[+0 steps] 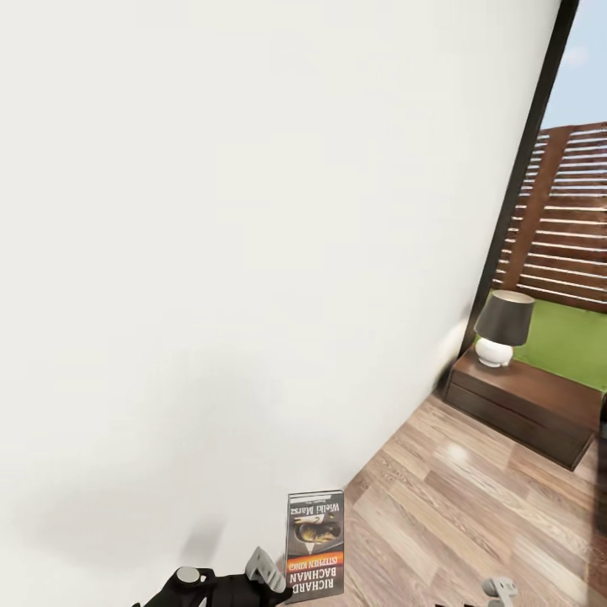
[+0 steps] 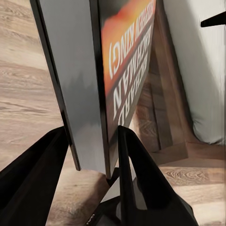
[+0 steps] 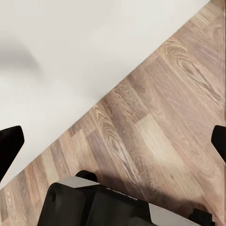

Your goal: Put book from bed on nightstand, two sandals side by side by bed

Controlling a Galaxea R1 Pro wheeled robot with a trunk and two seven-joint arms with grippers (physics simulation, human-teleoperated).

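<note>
The left gripper point(image 2: 92, 155) is closed on the book point(image 2: 106, 80); in the left wrist view its two dark fingers point(image 2: 136, 179) press on either side of the thin paperback near one edge, with the pale page block and the orange band with white lettering rising between them. In the head view the same book point(image 1: 314, 546) stands upright at the lower edge of the picture, its cover turned to the camera (the lettering reads upside down), held by the left gripper point(image 1: 274, 582) in front of the plain white wall point(image 1: 253, 253) and above the wood-plank floor point(image 1: 472, 506); one book is to be counted.

The right gripper point(image 3: 113, 141) stands wide, its two dark fingertips point(image 3: 9, 146) at opposite edges of the right wrist view with nothing between them but floor point(image 3: 155, 127) and wall; a small grey part of it shows at the bottom of the head view point(image 1: 499, 588).

Far off by the dark-framed window point(image 1: 527, 169) stands one long low dark-brown cabinet point(image 1: 523, 409); one lamp point(image 1: 502, 327) with a dark shade and white base rests on its top.
</note>
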